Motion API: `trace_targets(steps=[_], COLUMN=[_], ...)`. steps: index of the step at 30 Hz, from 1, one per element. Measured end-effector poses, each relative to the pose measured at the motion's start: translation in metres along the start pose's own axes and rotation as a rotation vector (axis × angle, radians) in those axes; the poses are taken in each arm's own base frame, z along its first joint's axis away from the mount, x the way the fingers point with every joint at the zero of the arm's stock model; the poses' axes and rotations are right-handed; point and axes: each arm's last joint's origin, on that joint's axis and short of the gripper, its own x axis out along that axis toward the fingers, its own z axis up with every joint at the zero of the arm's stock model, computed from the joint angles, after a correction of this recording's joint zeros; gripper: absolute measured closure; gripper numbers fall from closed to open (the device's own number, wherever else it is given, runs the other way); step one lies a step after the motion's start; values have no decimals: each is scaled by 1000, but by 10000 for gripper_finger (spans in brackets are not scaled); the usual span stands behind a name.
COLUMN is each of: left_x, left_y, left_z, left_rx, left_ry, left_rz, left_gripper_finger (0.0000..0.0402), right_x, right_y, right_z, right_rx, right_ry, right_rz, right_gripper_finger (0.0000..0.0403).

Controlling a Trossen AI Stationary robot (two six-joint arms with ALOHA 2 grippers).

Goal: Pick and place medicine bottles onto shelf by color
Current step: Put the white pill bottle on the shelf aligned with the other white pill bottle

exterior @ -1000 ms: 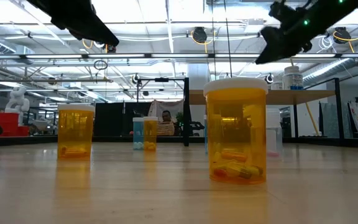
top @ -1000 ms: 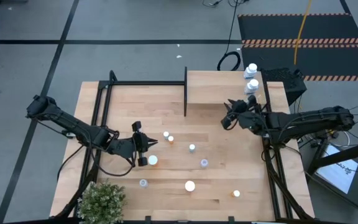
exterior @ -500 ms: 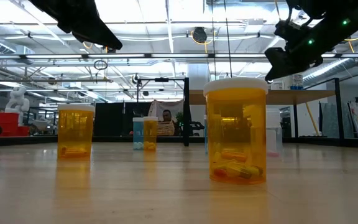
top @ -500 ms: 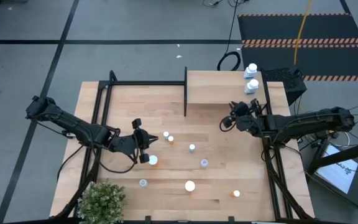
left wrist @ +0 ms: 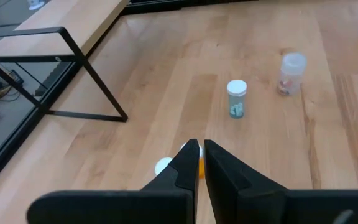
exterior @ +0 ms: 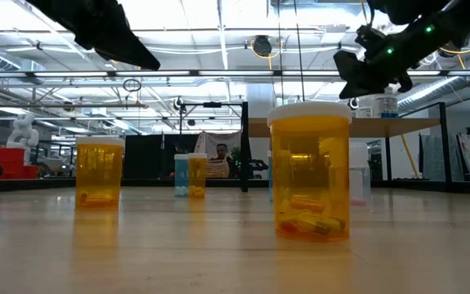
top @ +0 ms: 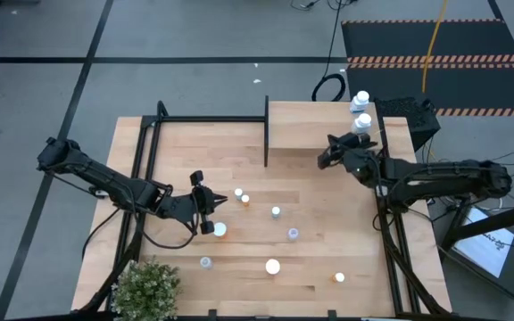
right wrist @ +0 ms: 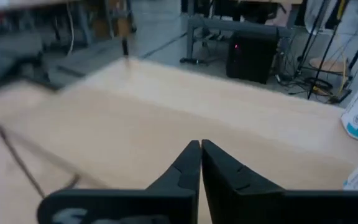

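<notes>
Counter (top: 310, 259): we see the big light-wood top carrying everything, with a plant (top: 145, 287) at its near left corner.
Shelf (top: 306, 125): the raised panel sits at the far right of the counter, a black upright edge on its left side. Two pale bottles (top: 361, 100) stand at its far right end, one just behind the other.
Right arm: our right gripper (top: 323, 158) now hangs over the shelf's near edge, close to those two bottles. A second ago it was slightly higher, on the counter side and part open; since then it has swung back toward the shelf and its fingers have come together, clamped on nothing. The right wrist view shows them pressed tight, with bare wood ahead.
Left arm: our left gripper (top: 211, 214) hovers by the loose bottles, fingers together and empty, hardly moved over the last second.
Loose bottles: about seven remain on the counter, orange ones (top: 219, 230) near the left gripper and pale ones (top: 276, 212) toward the middle and front.
What it means: we judge one placing finished and the right arm free for its next pick; most of the sorting is still ahead.
</notes>
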Motion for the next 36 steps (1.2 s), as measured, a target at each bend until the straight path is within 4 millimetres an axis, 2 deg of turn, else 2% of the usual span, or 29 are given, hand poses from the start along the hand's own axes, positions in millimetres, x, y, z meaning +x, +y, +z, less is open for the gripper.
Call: trace_targets(steps=[4,36], left_x=[0,0], left_y=[0,-1], left_z=[1,4], left_rx=[-6,-40], left_ry=[-7,-40], left_rz=[-2,-12], left_gripper_finger=[376,376], right_x=[5,21], right_y=[-3,-25], right_z=[6,8], right_rx=[87,37], right_ry=[-32,-16], right_rz=[-20,-174], right_gripper_finger=[401,403])
